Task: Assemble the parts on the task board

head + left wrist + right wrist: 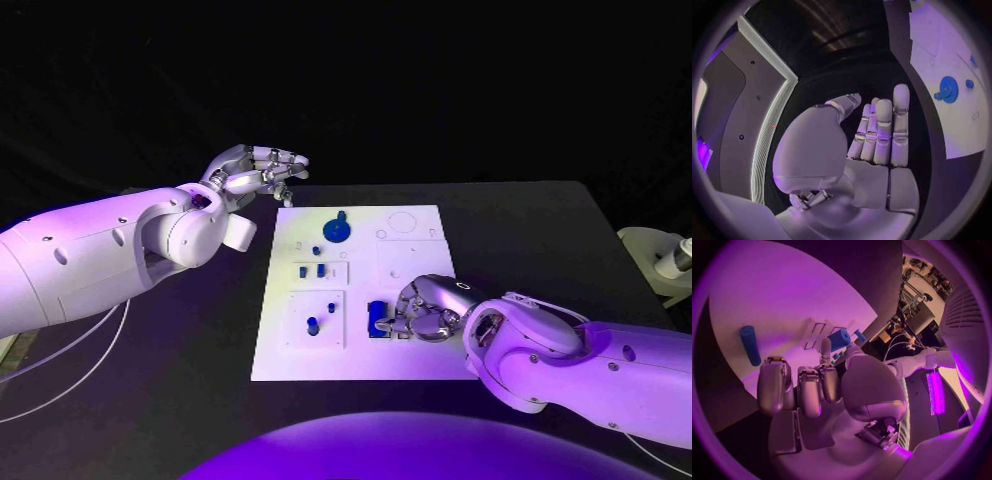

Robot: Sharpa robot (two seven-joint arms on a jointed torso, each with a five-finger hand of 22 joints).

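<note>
The white task board [411,228] lies in the middle of the black table. A round blue disc [336,230] sits near its far edge, and small blue parts [310,270] stand in the recesses left of centre, with another [312,324] closer to me. My right hand [421,308] rests on the board's near right part, fingers curled down, holding nothing; a blue block [839,338] lies just past its fingertips, a blue cylinder [749,344] off to one side. My left hand [260,172] hangs raised beyond the board's far left corner, palm [873,150] open, holding nothing.
A white fixture [656,255] stands past the table's right edge. Thin cables [58,370] trail below my left arm. The blue disc [948,89] and the board [954,130] lie off to the side of my left palm.
</note>
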